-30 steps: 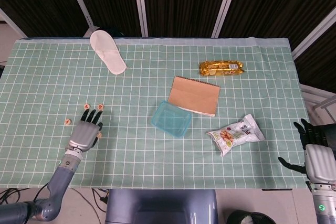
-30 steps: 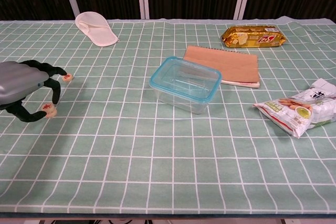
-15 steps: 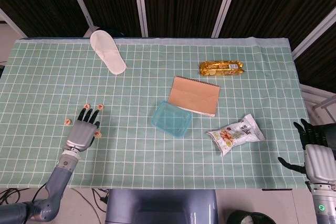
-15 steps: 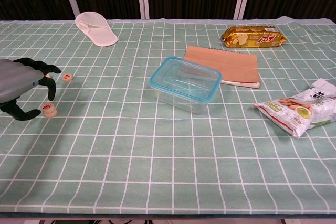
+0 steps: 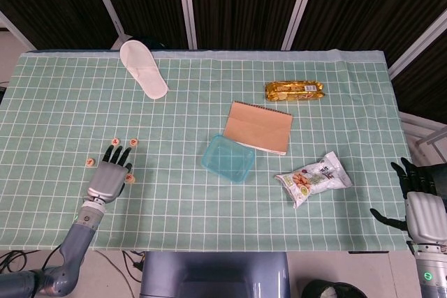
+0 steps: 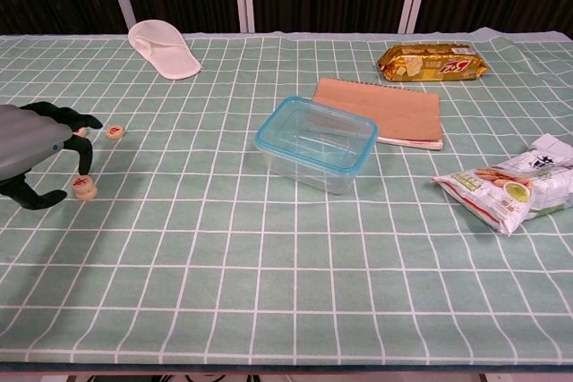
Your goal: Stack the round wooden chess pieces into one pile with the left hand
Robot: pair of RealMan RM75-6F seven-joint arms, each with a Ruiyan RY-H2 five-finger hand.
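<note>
Several round wooden chess pieces lie on the green checked cloth at the left. Two pieces (image 5: 115, 142) (image 5: 133, 142) sit just beyond my left hand, one piece (image 5: 90, 162) to its left and a stack of two by its right side. The chest view shows the near stack (image 6: 83, 187) under a fingertip and another piece (image 6: 115, 132) farther back. My left hand (image 5: 110, 176) (image 6: 31, 145) hovers over them with fingers spread and curved, holding nothing. My right hand (image 5: 419, 204) rests off the table's front right corner, fingers apart and empty.
A clear blue-rimmed plastic box (image 6: 315, 142) stands mid-table with a brown notebook (image 6: 383, 111) behind it. A snack bag (image 6: 515, 181) lies at the right, a gold packet (image 6: 433, 60) at the back right, and a white slipper (image 6: 163, 47) at the back left.
My left hand has drawn back slightly toward the table's front left edge. The chess pieces have stayed in place, and the right hand has not moved.
</note>
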